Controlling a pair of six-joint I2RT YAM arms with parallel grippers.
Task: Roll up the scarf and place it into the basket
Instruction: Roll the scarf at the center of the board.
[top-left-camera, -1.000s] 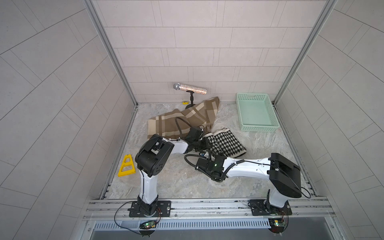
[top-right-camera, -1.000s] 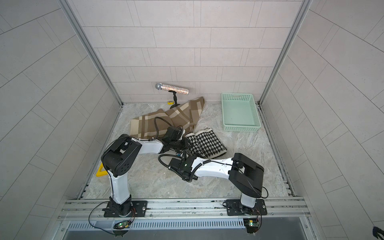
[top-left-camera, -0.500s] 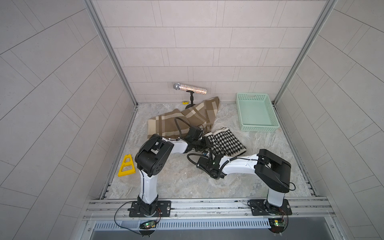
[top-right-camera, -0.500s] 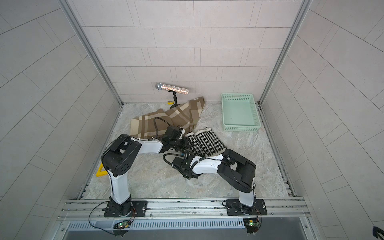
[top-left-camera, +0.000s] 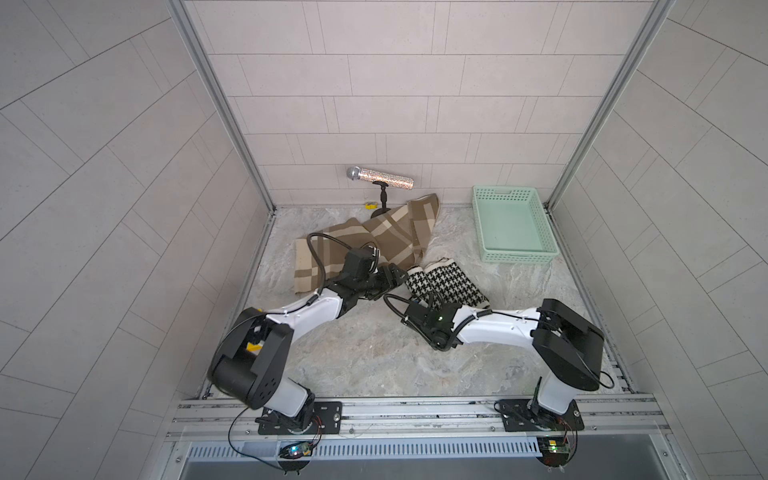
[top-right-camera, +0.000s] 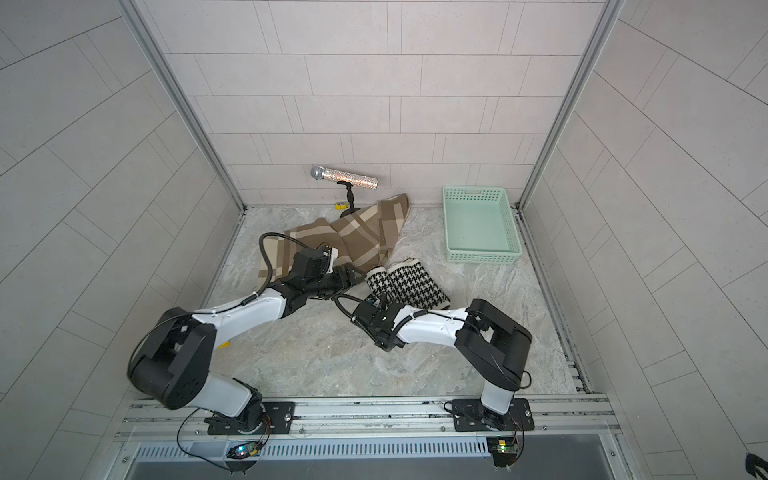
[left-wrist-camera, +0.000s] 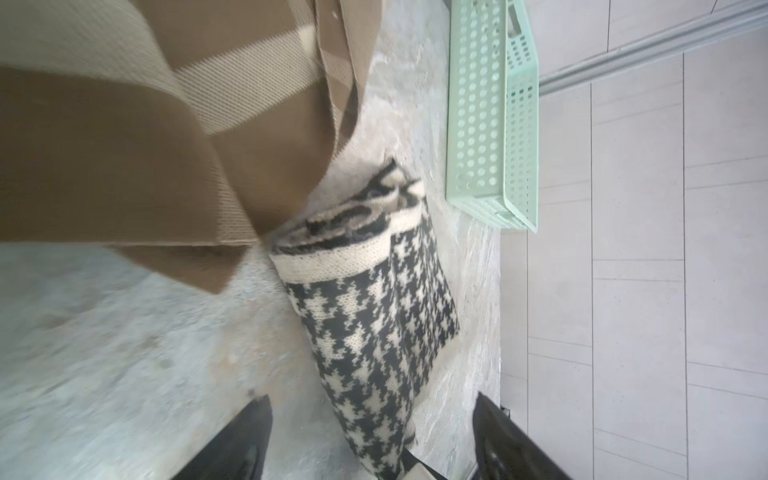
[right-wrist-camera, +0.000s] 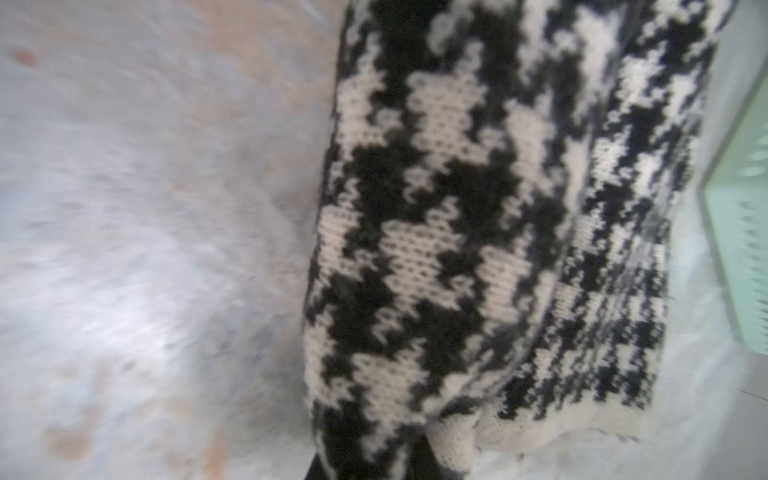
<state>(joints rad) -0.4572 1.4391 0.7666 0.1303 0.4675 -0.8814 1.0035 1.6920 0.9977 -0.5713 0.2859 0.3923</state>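
Observation:
The black-and-white houndstooth scarf (top-left-camera: 451, 284) lies partly rolled on the marble floor, mid-table in both top views, also (top-right-camera: 409, 282). My left gripper (top-left-camera: 399, 276) sits at the roll's far-left end, open; in the left wrist view its fingers (left-wrist-camera: 249, 440) stand wide on either side of the roll (left-wrist-camera: 365, 324) without touching it. My right gripper (top-left-camera: 430, 300) is at the roll's near end, shut on a fold of the scarf (right-wrist-camera: 457, 208). The mint-green basket (top-left-camera: 515, 257) stands empty at the back right, a short way from the scarf.
A brown plaid cloth (top-left-camera: 365, 245) lies spread behind the left gripper, its corner next to the roll. A glittery microphone on a black stand (top-left-camera: 380, 178) is at the back wall. Tiled walls close in both sides.
My left gripper has opened and let go of the roll's end. My right gripper has moved in from the front and shut on the scarf's near end.

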